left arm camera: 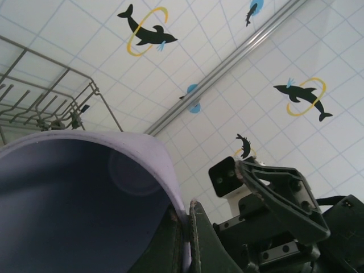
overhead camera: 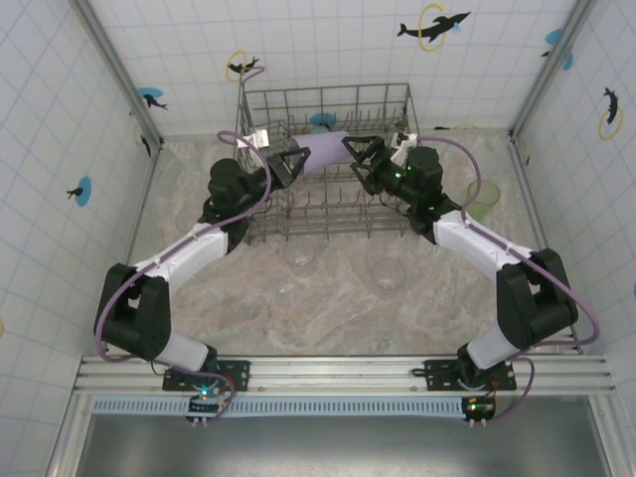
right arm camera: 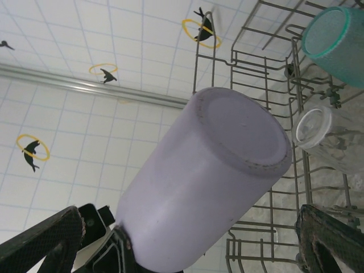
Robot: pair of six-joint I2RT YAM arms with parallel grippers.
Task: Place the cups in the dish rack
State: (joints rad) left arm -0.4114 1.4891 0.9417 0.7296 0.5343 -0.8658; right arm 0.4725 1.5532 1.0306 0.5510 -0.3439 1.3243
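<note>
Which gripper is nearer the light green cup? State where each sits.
Right. The right gripper, open over the rack, is left of the light green cup; the left gripper is farther left, pinching the rim of the purple cup.

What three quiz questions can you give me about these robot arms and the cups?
1. True or false: the jaws of the left gripper are shut on the rim of the lavender cup.
2. Which cup stands on the table, to the right of the dish rack? A. a red cup B. the light green cup C. the lavender cup
3. Fill the gap: the jaws of the right gripper are ____.
Key: 1 true; 2 B; 3 open.
</note>
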